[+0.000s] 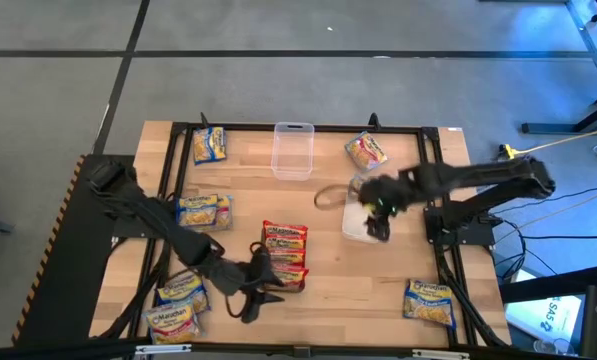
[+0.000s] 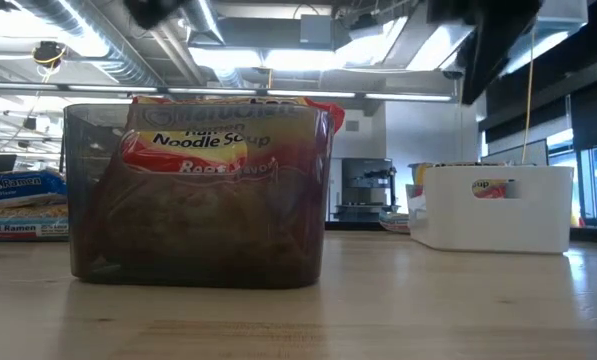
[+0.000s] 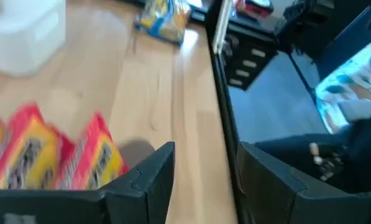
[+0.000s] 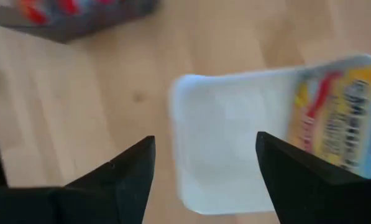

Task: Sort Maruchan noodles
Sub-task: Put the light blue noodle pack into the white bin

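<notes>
Left gripper (image 1: 263,292) hangs raised near the table's front edge with its fingers apart and nothing between them, just beside the stack of red Maruchan packets (image 1: 285,255) that lies a little behind it and toward the middle. Two blue packets (image 1: 176,305) sit at the front left corner, another blue pair (image 1: 204,211) lies farther back on that side, and a single blue one (image 1: 210,145) rests at the far left. Moving across, a clear container (image 1: 292,149) stands empty at the back centre, with a pinkish-orange packet (image 1: 366,150) just to the right of it. Right gripper (image 1: 379,222) hovers over the white bin (image 4: 235,149), fingers spread and empty, while a pinkish packet (image 4: 334,124) lies inside the bin toward one end. One more blue packet (image 1: 429,302) waits at the front right corner. Judging by position, the red stack falls to the left arm; its long axis runs roughly front to back, so the fingers would straddle it crosswise.
</notes>
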Tool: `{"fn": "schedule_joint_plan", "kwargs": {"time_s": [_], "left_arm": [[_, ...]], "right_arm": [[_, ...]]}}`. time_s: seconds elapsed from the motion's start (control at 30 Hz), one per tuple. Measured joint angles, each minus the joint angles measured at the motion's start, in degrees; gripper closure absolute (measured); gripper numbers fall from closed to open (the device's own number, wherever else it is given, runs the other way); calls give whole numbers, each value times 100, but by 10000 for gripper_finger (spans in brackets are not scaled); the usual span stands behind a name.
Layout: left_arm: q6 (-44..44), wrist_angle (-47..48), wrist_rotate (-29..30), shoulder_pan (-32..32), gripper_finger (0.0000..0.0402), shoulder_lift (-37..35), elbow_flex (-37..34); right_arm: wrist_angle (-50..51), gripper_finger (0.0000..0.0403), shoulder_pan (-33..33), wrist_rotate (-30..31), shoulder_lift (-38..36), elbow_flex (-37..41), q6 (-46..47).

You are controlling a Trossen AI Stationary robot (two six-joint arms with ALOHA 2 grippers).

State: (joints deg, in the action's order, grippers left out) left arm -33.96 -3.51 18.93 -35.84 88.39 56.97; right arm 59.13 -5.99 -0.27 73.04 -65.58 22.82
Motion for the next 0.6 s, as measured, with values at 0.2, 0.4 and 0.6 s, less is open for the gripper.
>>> {"fn": "schedule_joint_plan", "kwargs": {"time_s": [0.2, 0.4, 0.6], "left_arm": [[-1654, 1605, -200, -254, 233, -485, 0], [-4106, 3266, -1394, -606, 233, -607, 0], [-5860, 3877, -2474, -1021, 233, -607, 0]], "right_arm": [[-1548, 148, -1855, 1125, -54, 520, 828], [-3363, 148, -3197, 1612, 240, 1181, 1470], [-4573, 148, -4054, 2414, 691, 1600, 2020]]}}
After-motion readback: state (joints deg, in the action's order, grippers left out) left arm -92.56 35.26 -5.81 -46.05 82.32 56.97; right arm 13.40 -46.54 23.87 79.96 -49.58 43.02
